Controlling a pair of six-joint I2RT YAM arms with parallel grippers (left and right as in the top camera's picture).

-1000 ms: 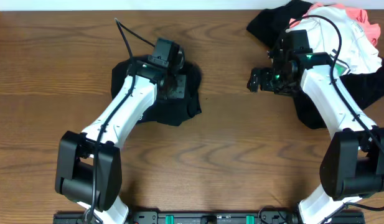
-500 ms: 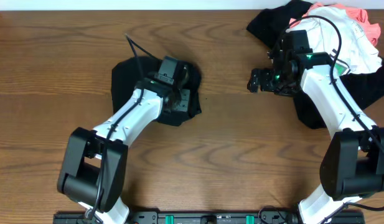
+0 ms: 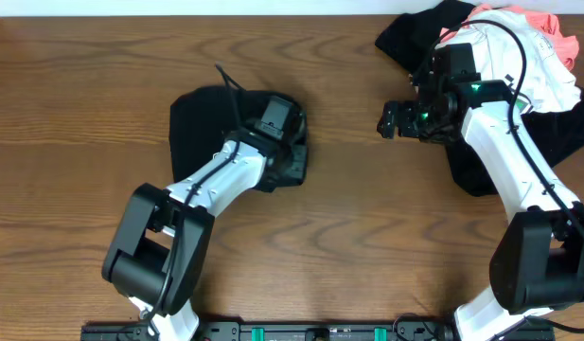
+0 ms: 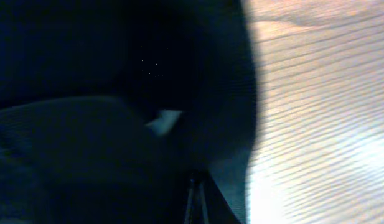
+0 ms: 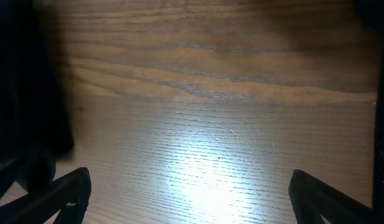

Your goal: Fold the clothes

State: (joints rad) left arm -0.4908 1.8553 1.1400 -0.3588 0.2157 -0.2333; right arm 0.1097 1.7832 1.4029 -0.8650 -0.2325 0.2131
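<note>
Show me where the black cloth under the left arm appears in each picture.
Overhead: black cloth left of centre, under the left arm's tip.
Left wrist: fills the left and middle.
Right wrist: unclear; a dark blur at the left edge might be it.
Shared landmark: the wooden table.

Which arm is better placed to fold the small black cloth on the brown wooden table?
Probably left. The left gripper rests on the black cloth, while the open right gripper hangs over bare wooden table, well apart from it.
</note>
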